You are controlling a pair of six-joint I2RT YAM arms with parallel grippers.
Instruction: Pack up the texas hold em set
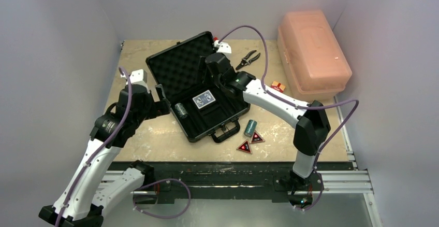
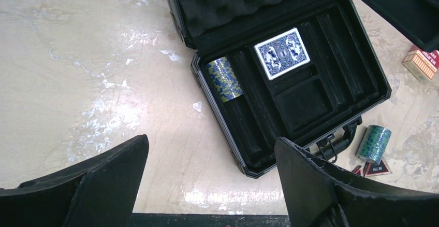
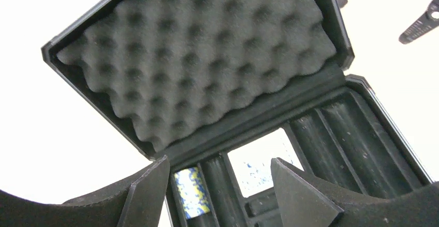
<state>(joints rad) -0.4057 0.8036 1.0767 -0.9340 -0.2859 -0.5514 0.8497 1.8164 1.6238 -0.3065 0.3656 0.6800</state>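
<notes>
The black briefcase lies open mid-table, its foam-lined lid tipped back. In its tray lie a blue card deck and a blue-and-yellow chip roll. A second chip roll and two red-black triangles rest on the table by the handle. An orange-red deck sits right of the case. My left gripper hangs open and empty at the case's left edge. My right gripper hovers open and empty over the tray, facing the lid.
A large pink plastic box fills the back right corner. Black pliers lie to the right of the case's lid, and a red tool lies near the lid's far corner. Grey walls close in on three sides.
</notes>
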